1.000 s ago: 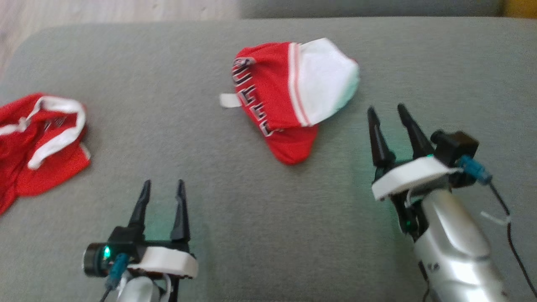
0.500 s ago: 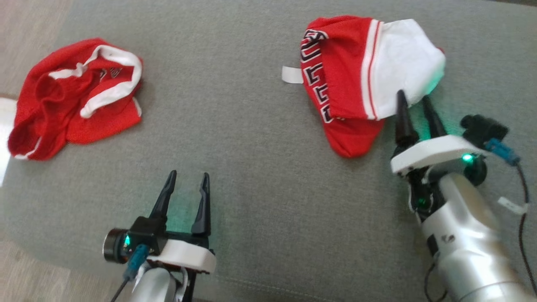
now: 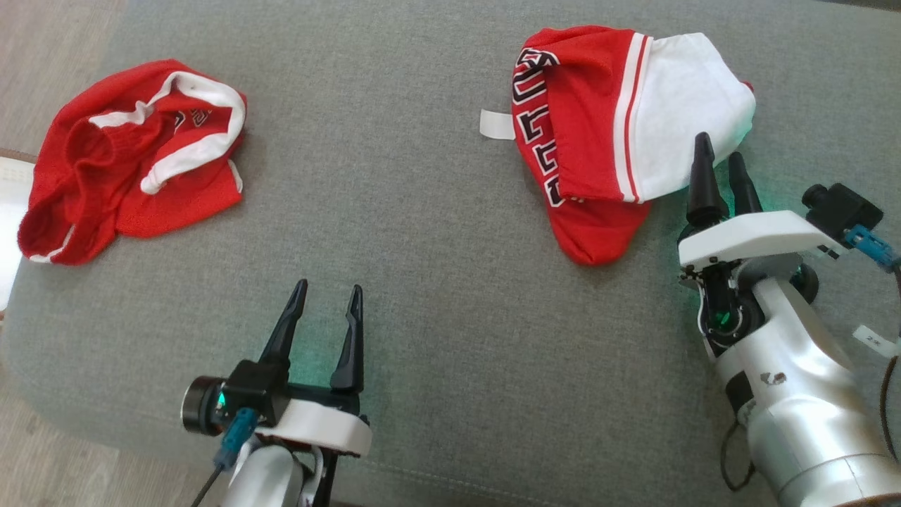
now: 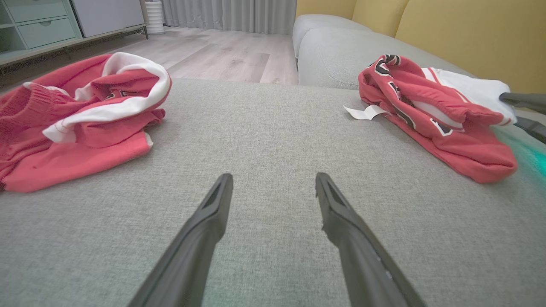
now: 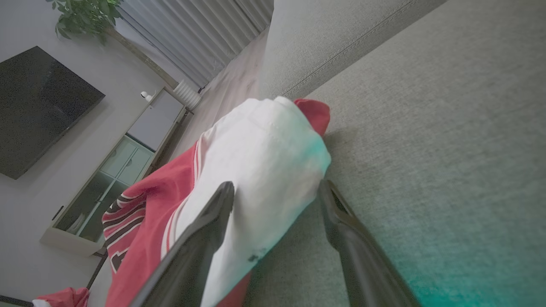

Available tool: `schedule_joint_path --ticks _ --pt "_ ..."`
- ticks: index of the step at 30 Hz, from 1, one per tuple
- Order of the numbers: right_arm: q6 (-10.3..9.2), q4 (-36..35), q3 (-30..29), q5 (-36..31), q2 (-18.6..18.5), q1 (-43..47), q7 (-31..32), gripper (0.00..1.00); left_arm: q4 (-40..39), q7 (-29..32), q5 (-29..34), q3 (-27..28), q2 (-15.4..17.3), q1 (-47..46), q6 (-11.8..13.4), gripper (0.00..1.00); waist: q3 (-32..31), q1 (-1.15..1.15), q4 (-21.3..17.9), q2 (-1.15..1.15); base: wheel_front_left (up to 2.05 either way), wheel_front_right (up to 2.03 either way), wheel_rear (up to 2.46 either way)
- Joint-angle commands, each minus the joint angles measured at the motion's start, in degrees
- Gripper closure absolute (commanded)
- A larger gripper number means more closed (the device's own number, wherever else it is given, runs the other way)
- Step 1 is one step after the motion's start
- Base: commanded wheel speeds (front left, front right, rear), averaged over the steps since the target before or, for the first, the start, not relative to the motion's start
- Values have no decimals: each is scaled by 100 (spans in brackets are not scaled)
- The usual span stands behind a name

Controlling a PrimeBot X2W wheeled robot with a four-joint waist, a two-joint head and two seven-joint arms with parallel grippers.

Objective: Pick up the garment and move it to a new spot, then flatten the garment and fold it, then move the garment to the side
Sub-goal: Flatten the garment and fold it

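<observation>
A broad grey sofa seat (image 3: 436, 296) takes up most of the head view. The left wrist view shows a wooden floor (image 4: 222, 55) beyond it and a yellow backrest (image 4: 469, 34) to one side. Two garments lie on the seat, well apart. The red-and-white garment (image 3: 598, 127) sits at the far right, loosely folded, its white panel turned toward the right arm and black-and-white lettering along its red edge. A crumpled red garment (image 3: 127, 162) with white trim is bunched near the seat's left edge. The right gripper (image 3: 719, 146) has its two dark fingers spread wide at the near edge of the white panel and holds nothing. In the right wrist view one finger overlaps the white cloth and the other stands over bare cushion just beside it; whether either touches the fabric cannot be told. The left gripper (image 3: 329, 285) is just as wide open and empty, over bare cushion between the garments. A small white tag (image 3: 496, 124) sticks out from the red-and-white garment's left side.
</observation>
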Motion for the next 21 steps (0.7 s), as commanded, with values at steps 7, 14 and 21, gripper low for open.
schedule_joint_path --ticks 7,14,21 --pt "45 215 429 401 269 58 18 0 -196 -29 47 108 42 -230 10 0 70 1 33 0 0 0 0" --pt "45 767 421 378 269 -42 18 0 -188 -29 25 105 42 -213 32 0 67 1 100 0 0 0 0" --pt "45 591 535 287 269 -148 18 57 -201 -29 -18 106 42 -206 52 0 60 1 67 0 0 0 0"
